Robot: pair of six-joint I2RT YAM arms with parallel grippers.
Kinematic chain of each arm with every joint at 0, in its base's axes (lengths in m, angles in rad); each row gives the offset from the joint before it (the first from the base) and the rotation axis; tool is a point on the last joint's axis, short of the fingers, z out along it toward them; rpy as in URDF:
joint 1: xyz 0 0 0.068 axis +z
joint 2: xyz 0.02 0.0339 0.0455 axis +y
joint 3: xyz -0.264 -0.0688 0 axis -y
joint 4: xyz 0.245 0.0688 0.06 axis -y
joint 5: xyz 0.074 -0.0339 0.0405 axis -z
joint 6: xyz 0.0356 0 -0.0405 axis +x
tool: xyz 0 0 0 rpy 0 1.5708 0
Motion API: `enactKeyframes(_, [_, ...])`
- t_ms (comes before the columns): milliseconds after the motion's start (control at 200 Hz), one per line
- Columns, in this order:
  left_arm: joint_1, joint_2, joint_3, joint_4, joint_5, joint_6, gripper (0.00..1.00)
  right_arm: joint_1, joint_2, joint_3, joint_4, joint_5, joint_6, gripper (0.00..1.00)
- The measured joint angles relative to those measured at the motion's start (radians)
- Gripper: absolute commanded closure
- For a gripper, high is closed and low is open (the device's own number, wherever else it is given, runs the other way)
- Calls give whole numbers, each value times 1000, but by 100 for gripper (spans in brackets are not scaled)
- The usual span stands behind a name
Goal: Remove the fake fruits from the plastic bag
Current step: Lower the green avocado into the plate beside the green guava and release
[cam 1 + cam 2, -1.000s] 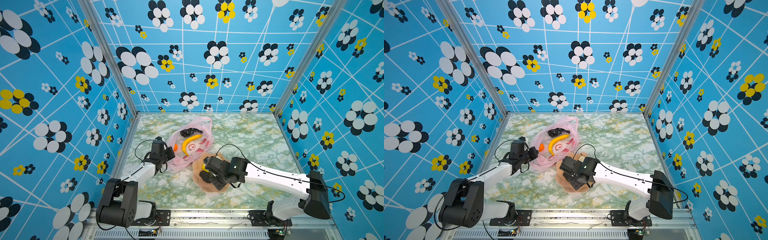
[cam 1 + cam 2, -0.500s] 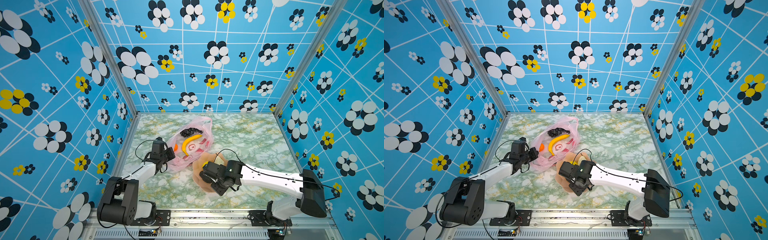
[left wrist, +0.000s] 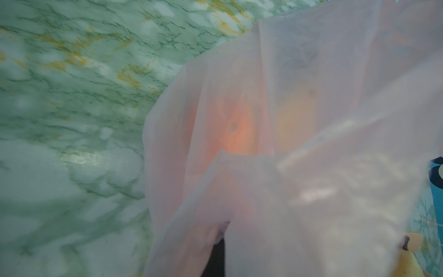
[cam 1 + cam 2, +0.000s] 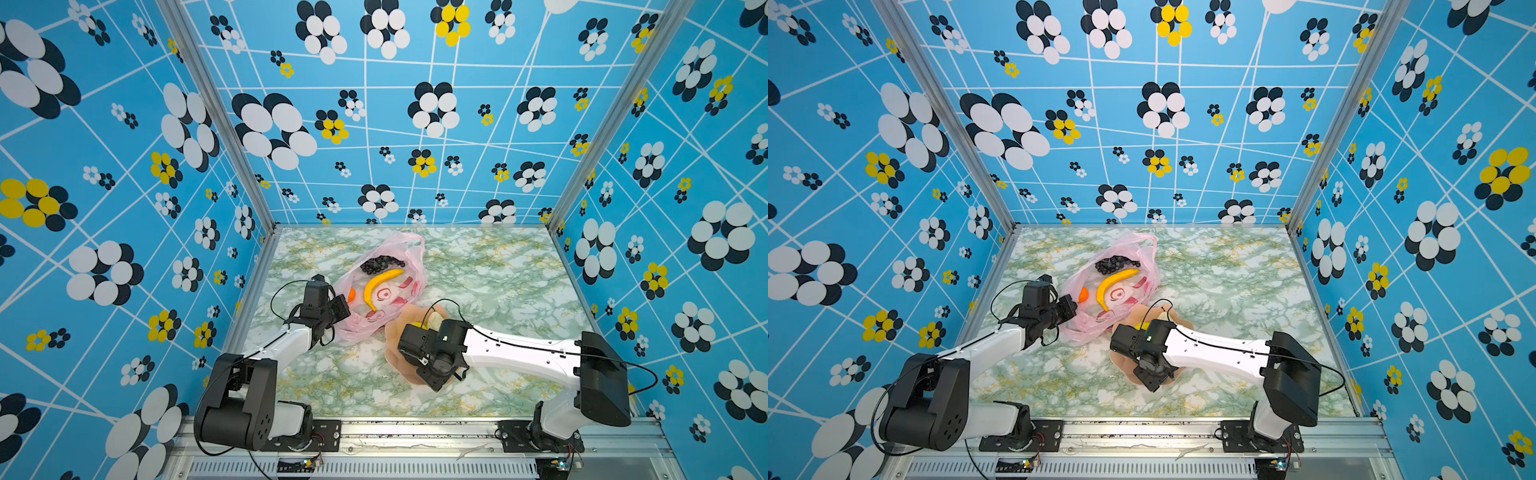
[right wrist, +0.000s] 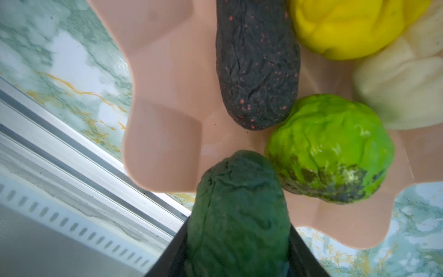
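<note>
The green marbled table carries the pink plastic bag and, just beside it, a peach bowl. The left gripper has its jaws together on the bag's edge, probably to anchor the film. The right gripper is clamped on a dark green fruit over the bowl, likely to set it beside the avocado, bright green fruit, yellow ribbed fruit and pale piece. The banana, grape bunch and orange lie inside the bag.
</note>
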Motion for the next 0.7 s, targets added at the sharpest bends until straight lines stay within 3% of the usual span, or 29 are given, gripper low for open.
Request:
enactKeyframes(405, [0, -2, 0, -8, -4, 0, 100, 0, 61, 37, -3, 37, 12, 41])
enactKeyframes(585, [0, -10, 0, -10, -10, 0, 100, 0, 64, 37, -3, 44, 21, 29])
enactKeyframes(700, [0, -11, 0, -10, -10, 1, 100, 0, 64, 38, -4, 51, 23, 28])
